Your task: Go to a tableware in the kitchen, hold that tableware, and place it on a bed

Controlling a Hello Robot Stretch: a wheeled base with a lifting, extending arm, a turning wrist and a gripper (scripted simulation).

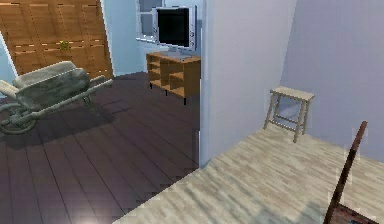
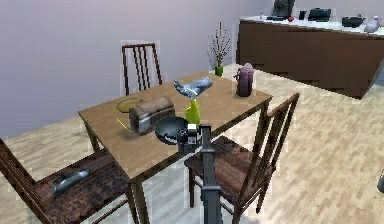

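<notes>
In the arm side view a wooden dining table [image 2: 118,140] carries a dark round dish [image 2: 168,128], a brown loaf-like block [image 2: 148,108], a green bottle [image 2: 195,108] and a grey-blue flattish piece [image 2: 194,87] above that bottle. My arm's dark bar [image 2: 207,185] rises from the bottom edge to the table's near side. The gripper [image 2: 188,136] sits at its far end, right by the dark dish. With the dish and tabletop behind it, I cannot tell whether it holds anything.
Wooden chairs [image 2: 240,165] ring the table; one seat bears a grey thing [image 2: 70,182]. A dark jug [image 2: 244,80] and a twig vase [image 2: 218,50] stand at the far corner. A kitchen counter [image 2: 310,55] lies back right. The forward view has a wheelbarrow [image 1: 45,90], TV shelf [image 1: 172,70], wall corner [image 1: 235,90] and stool [image 1: 290,108].
</notes>
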